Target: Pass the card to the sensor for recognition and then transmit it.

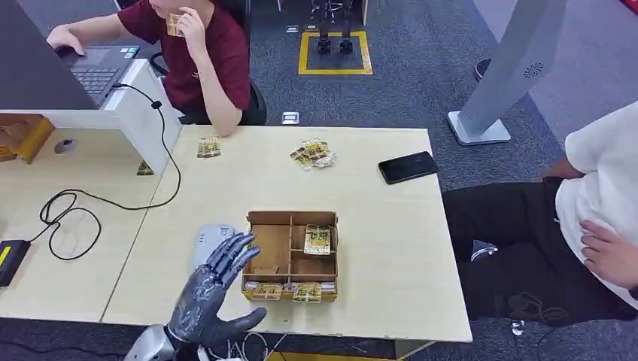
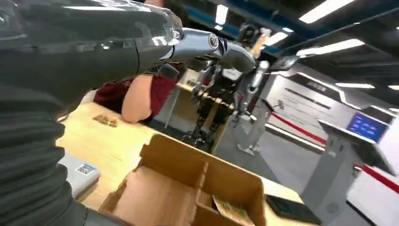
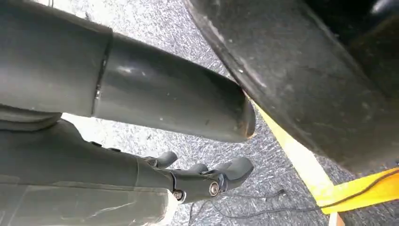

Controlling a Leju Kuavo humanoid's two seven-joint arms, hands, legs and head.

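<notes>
Head view, item one: left hand (image 1: 214, 289), fingers spread wide and holding nothing, raised over the near left part of the table (image 1: 376, 226), its fingertips at the left wall of the cardboard box (image 1: 291, 256).

Item two: card (image 1: 317, 239), lying flat in the far right compartment of the box, just beyond and to the right of the fingertips; its long axis runs near-to-far. More cards sit along the box's near edge (loose ones also lie further off on the table).

Item three: grey sensor (image 1: 212, 239), flat on the table just left of the box, partly under the hand.

Item four: right hand (image 3: 207, 181), hanging low over the carpet, fingers loosely curled, nothing in them.

Judgement: left hand is the nearer; reaching the card calls for a short move rightward and away.
</notes>
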